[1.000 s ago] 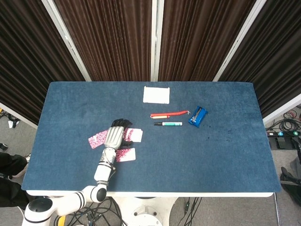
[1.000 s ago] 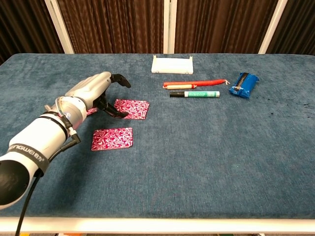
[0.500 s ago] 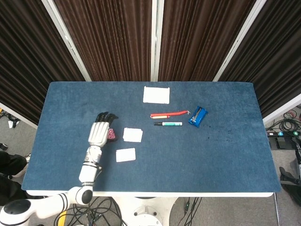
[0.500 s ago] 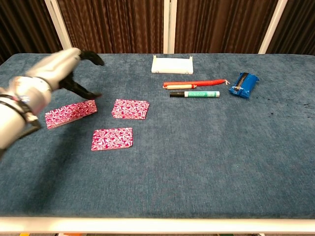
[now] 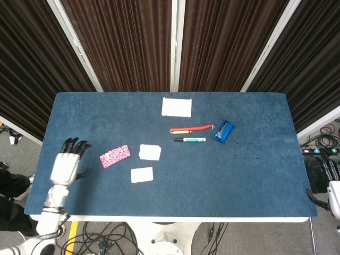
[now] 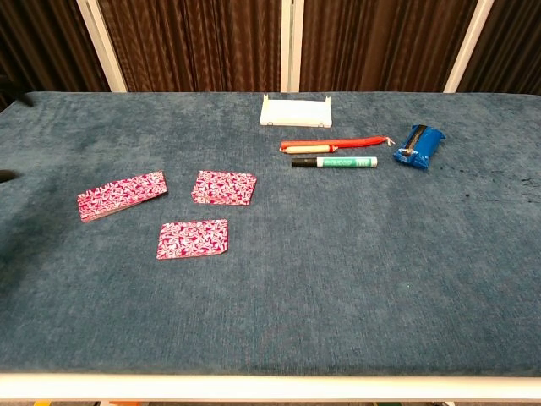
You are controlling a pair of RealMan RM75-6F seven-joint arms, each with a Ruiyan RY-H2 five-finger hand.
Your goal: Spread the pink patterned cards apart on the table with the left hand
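Left hand (image 5: pixel 68 163): at the tabletop (image 5: pixel 255 175) left edge, fingers spread, holding nothing, well apart from the cards. Pink patterned cards: small stack (image 6: pixel 122 194) at left; one card (image 6: pixel 224 188) beside it; one card (image 6: pixel 193 238) nearer the front edge. All three lie flat and separate.

Cards (image 6: pixel 193 238): three lots apart, on my desk's (image 6: pixel 338 279) left half.
My left hand (image 5: pixel 66 166): left of them, at the edge.
Marker (image 6: pixel 335 161): just right of cards.
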